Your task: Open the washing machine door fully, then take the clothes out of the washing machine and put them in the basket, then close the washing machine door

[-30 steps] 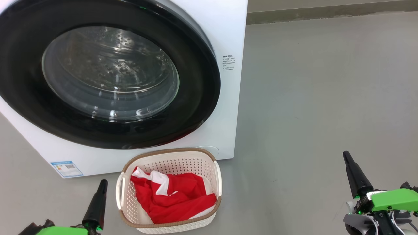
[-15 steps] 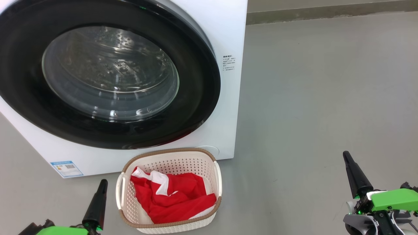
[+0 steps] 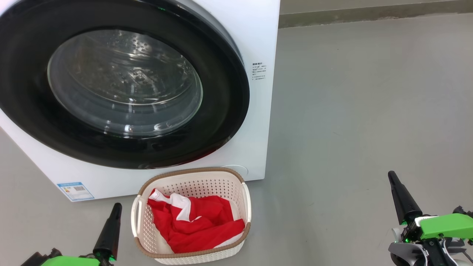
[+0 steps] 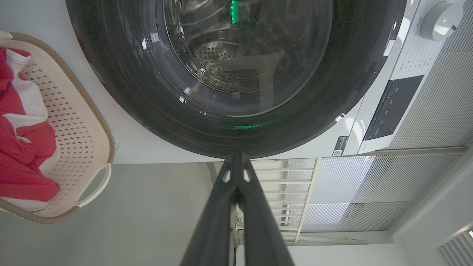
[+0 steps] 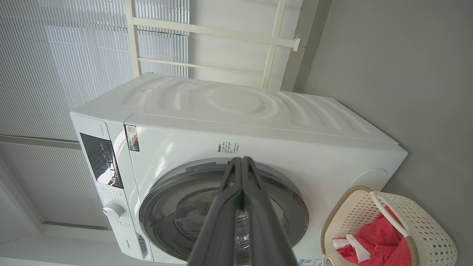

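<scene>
Thin, soft, light red clothes (image 3: pixel 196 225) lie in the near basket (image 3: pixel 192 171), below the washer's closed door (image 3: pixel 125 83). The left gripper (image 3: pixel 115 212) and right gripper (image 3: pixel 393 181) are pinched closed, empty. Any raised fold should pinch easily.

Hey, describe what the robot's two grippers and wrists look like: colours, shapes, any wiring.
The left gripper and right gripper each have long, dark, matte fingers tapering to a narrow tip. The left wrist view shows small triangular cut-outs near the tips. Each gripper sits on a bright green housing. Under the right one are a curved grey part and thin pale wiring.
</scene>
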Tool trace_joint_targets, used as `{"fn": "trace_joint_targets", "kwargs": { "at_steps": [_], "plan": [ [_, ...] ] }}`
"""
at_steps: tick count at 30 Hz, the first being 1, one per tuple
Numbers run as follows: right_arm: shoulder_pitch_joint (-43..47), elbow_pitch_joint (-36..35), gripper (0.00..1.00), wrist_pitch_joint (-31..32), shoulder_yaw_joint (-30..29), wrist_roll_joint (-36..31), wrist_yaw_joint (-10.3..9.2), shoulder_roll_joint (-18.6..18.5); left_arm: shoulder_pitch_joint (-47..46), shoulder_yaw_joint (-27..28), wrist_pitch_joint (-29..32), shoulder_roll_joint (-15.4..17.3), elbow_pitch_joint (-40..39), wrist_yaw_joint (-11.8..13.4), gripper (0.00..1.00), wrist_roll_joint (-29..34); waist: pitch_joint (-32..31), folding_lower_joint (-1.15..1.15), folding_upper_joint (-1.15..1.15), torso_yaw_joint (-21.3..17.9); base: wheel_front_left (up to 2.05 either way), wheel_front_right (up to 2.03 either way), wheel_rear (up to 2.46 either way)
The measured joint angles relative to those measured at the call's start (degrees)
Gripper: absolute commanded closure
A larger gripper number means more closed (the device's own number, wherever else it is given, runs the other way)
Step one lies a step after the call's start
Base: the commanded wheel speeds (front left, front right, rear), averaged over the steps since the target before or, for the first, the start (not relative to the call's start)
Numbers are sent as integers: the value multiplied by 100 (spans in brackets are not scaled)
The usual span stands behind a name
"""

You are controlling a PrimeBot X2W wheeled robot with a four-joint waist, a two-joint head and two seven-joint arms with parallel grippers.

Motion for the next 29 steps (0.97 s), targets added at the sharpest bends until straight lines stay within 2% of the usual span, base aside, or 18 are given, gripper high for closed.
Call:
{"fn": "trace_joint_targets", "kwargs": {
  "at_steps": [29],
  "plan": [
    [0, 0, 100, 0, 0, 8, 0, 0, 0, 0, 0, 0, 0, 0, 100, -1, 0, 0, 0, 0, 0, 0, 0]
  ]
}}
